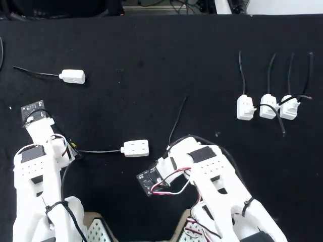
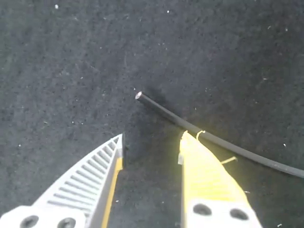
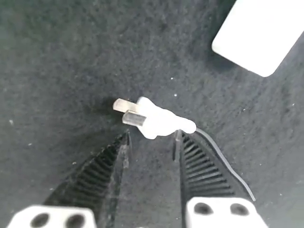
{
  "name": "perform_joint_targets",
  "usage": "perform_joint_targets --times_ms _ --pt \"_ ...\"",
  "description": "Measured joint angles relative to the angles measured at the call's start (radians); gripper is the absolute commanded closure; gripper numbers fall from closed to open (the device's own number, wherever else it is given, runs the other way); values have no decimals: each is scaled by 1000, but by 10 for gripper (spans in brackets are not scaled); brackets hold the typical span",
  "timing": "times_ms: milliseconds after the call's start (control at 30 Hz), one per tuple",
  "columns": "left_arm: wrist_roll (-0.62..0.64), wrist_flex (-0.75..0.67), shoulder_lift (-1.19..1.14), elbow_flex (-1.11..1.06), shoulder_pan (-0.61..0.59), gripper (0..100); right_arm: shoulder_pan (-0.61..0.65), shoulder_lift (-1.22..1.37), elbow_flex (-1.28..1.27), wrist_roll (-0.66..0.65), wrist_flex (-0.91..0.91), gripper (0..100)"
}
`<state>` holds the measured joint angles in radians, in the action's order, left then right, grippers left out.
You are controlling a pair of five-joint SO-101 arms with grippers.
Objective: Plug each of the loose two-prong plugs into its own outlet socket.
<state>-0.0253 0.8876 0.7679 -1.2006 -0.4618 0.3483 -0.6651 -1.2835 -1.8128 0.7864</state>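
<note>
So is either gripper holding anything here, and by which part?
Nothing is held. Jaws open on both: right gripper at the white plug, left gripper by a black cable end.

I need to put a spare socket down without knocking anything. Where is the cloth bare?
Barest is the wide middle stretch between the far-left socket and the row of three white blocks at right. The near right corner, beside the right arm, is bare too. It is crowded between the arms, around the near socket and its cord.
</note>
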Motion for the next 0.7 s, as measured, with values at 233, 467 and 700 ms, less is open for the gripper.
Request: perform_joint_targets --times_ms 233,467,700 --pt "0 0 0 0 0 808 52 0 -2 66 -84 861" --pt "0 0 0 0 0 808 110 0 -8 75 -103 861" --pt "0 0 0 0 0 808 117 0 -75 32 -114 862"
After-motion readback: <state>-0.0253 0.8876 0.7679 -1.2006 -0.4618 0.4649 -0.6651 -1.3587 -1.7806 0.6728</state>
